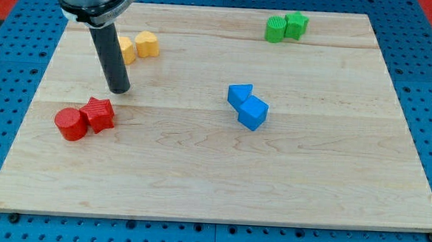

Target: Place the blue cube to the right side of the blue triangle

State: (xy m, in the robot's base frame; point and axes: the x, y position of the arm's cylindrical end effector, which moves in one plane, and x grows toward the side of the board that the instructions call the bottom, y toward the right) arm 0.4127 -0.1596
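Observation:
The blue triangle (239,95) lies near the middle of the wooden board (221,173). The blue cube (253,112) touches it at its lower right. My tip (119,91) stands at the view's left, far from both blue blocks, just above the red blocks and below the yellow ones. It touches no block.
A red cylinder (71,124) and a red star-shaped block (98,114) sit together at the left. Two yellow blocks (147,43) (127,50) lie at the upper left, one partly behind the rod. Two green blocks (276,28) (296,24) sit at the top right.

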